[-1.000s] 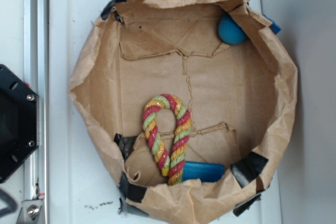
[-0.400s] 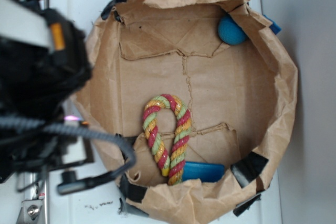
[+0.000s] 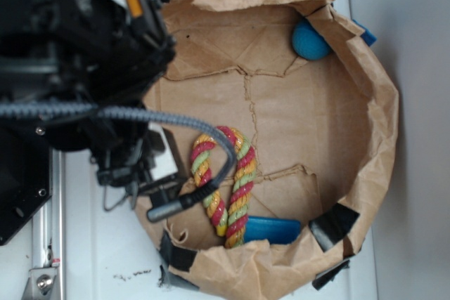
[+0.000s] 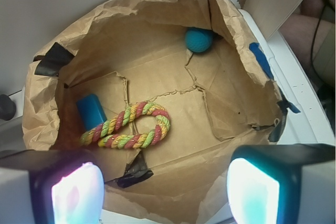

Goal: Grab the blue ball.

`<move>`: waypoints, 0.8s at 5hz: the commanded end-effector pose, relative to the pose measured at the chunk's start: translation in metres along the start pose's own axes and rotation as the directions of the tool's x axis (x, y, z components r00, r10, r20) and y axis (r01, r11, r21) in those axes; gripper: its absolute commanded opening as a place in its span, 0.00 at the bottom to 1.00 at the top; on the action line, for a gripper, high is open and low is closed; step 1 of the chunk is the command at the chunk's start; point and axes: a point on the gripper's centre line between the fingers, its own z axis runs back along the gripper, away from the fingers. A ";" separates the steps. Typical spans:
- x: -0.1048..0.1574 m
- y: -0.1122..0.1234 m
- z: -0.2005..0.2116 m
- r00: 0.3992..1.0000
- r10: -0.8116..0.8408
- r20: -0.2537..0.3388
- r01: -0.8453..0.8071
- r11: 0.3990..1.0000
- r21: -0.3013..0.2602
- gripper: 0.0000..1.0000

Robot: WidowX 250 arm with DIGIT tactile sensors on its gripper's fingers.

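Observation:
The blue ball (image 3: 309,40) lies in the far right corner of the brown paper basin (image 3: 383,124), tucked under the folded rim. The wrist view shows the ball (image 4: 199,39) at the top, far from the fingers. My gripper (image 3: 137,170) hangs over the basin's left rim, well away from the ball. In the wrist view the gripper (image 4: 165,192) is open, its two fingers wide apart at the bottom corners with only the paper rim (image 4: 42,108) between them.
A striped rope loop (image 3: 225,184) lies on the basin floor near its lower middle, with a flat blue block (image 3: 273,230) beside its ends. Black tape patches (image 3: 334,224) hold the rim. The arm's cable (image 3: 176,121) drapes over the basin's left side.
The arm has come in from the left and now reaches over the basin's left rim, further up and right than 0.4 s ago. Ball, rope and block have not moved.

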 end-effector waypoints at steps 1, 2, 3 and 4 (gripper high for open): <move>0.005 0.007 0.006 1.000 0.020 0.022 -0.020 1.000 0.004 1.00; 0.005 0.007 0.006 1.000 0.020 0.022 -0.020 1.000 0.004 1.00; 0.015 -0.003 -0.038 1.000 0.002 0.017 -0.003 0.998 0.060 1.00; 0.012 -0.014 -0.056 0.999 -0.003 0.054 -0.002 0.995 0.105 1.00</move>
